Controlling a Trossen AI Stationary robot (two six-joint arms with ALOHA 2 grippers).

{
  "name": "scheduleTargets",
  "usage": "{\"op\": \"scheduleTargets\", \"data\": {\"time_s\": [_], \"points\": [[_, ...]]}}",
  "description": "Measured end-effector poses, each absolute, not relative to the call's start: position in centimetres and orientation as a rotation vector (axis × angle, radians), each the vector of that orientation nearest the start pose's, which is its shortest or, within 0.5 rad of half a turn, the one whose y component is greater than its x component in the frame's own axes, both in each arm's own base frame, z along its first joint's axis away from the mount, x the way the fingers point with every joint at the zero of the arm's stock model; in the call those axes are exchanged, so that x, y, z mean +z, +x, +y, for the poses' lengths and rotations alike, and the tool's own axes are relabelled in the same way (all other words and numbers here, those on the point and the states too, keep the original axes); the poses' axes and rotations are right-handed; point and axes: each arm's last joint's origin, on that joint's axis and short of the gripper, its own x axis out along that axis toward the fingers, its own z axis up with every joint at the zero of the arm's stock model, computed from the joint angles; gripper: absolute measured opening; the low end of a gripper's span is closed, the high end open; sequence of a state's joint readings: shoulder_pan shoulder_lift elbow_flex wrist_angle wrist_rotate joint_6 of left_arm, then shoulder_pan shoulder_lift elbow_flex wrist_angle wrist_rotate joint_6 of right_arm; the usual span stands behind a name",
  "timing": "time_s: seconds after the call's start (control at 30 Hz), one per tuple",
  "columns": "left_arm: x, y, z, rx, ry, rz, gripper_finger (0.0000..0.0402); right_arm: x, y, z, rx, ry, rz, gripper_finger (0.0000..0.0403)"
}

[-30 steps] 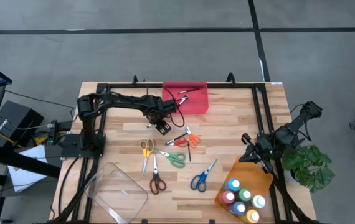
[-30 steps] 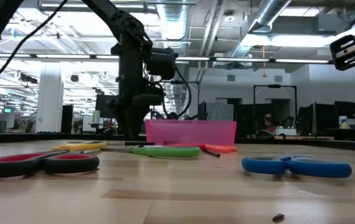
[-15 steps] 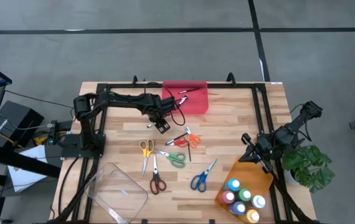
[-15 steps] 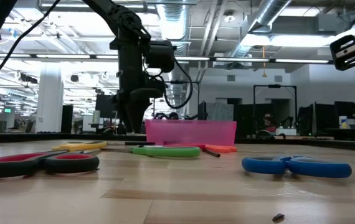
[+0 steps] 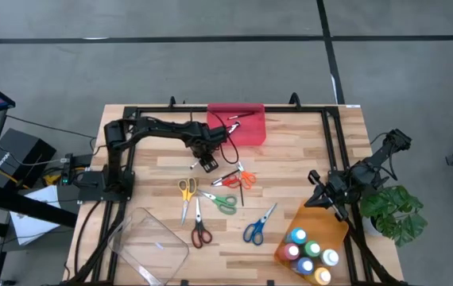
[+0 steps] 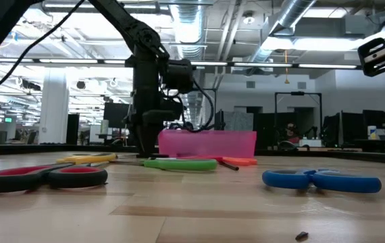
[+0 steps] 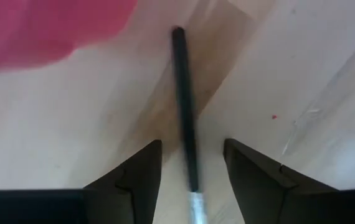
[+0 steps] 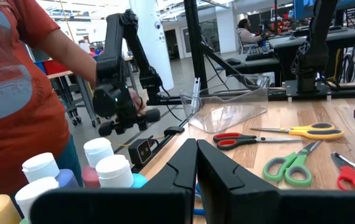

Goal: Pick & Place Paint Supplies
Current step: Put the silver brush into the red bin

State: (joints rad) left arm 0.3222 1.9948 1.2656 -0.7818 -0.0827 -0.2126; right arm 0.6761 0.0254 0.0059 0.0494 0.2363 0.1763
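My left gripper (image 5: 207, 164) hangs low over the table just in front of the red tray (image 5: 238, 125). It is open. In the left wrist view its fingers (image 7: 137, 168) stand on either side of a thin dark brush stick (image 7: 184, 106) that lies flat on the wood, with a gap on each side. More sticks lie in the red tray. Several scissors lie mid-table: yellow (image 5: 187, 191), green (image 5: 223, 202), red-handled (image 5: 200, 232), blue (image 5: 256, 227) and orange (image 5: 240, 176). White-capped paint bottles (image 5: 310, 250) stand in the orange tray. My right gripper (image 5: 319, 200) waits, shut, beside that tray.
A clear plastic tray (image 5: 151, 246) sits at the near left corner. A potted plant (image 5: 397, 213) stands off the right edge. A person in an orange shirt (image 8: 15, 93) stands beyond the table in the right wrist view. Bare wood lies between the scissors and the orange tray.
My left gripper rose a little, then came back down toward the table beside the red tray, ending lower than it began. The scissors, bottles and trays have not moved.
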Motion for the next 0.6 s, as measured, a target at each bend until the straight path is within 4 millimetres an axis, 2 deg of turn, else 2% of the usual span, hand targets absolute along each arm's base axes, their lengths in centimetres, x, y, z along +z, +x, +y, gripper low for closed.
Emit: {"op": "scheduleTargets", "data": {"time_s": [0.13, 0.33, 0.6], "points": [[12.2, 33.9, 11.4, 0.449, -0.386, 1.498, 0.0140, 16.8, 8.1, 5.6, 0.441, 0.187, 0.011, 0.0009], [12.3, 34.2, 10.4, 0.447, -0.355, 1.489, 0.0024, 16.8, 8.1, 5.6, 0.441, 0.187, 0.011, 0.0008], [12.4, 34.3, 9.7, 0.455, -0.354, 1.486, 0.0009, 16.8, 8.1, 5.6, 0.441, 0.187, 0.012, 0.0008]]}}
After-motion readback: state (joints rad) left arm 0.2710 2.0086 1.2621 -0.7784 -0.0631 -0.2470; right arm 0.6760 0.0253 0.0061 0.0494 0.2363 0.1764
